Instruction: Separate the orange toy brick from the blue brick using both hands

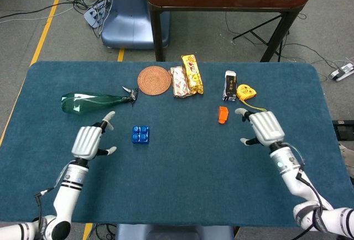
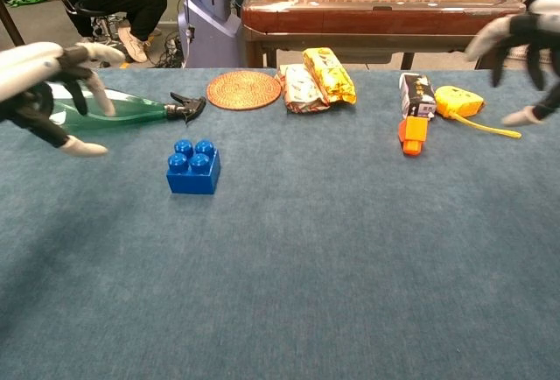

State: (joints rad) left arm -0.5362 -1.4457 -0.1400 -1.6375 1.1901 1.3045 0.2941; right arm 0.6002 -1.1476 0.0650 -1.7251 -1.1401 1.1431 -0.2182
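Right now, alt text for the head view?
Both robot hands hover open and empty over a blue table: left hand beside the blue brick, right hand near the separate orange brick. Behind lie a green spray bottle, woven coaster and snack packets.

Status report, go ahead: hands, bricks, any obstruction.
Left hand and right hand open, holding nothing. Blue brick and orange brick lie apart on the table. Nothing between them.
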